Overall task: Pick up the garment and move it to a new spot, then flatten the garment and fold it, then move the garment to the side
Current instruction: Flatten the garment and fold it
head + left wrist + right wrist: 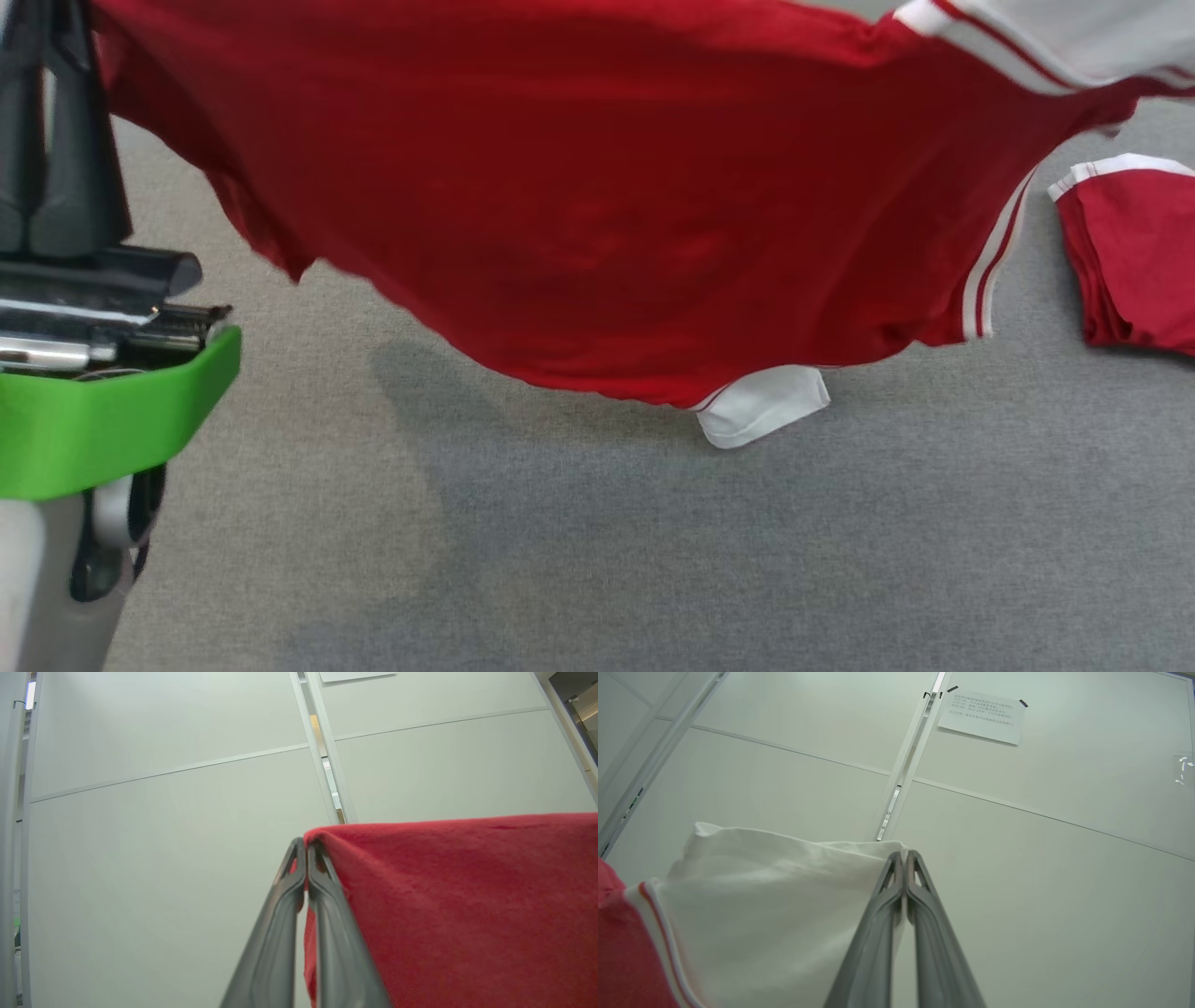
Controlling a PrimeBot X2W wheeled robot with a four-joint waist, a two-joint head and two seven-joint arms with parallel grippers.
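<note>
Raised garment [607, 205] hides far grey surface [653, 560]; red pile [1134, 252] cut off

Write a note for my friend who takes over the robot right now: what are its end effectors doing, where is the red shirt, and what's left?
The left end effector is shut on the red edge of the garment.
The right end effector is shut on its white part.
The garment hangs spread between both, above the grey surface.
Another red piece lies on the surface at the right.
Done: garment picked up.
Left: set it down at a new spot, flatten, fold, move aside.
</note>
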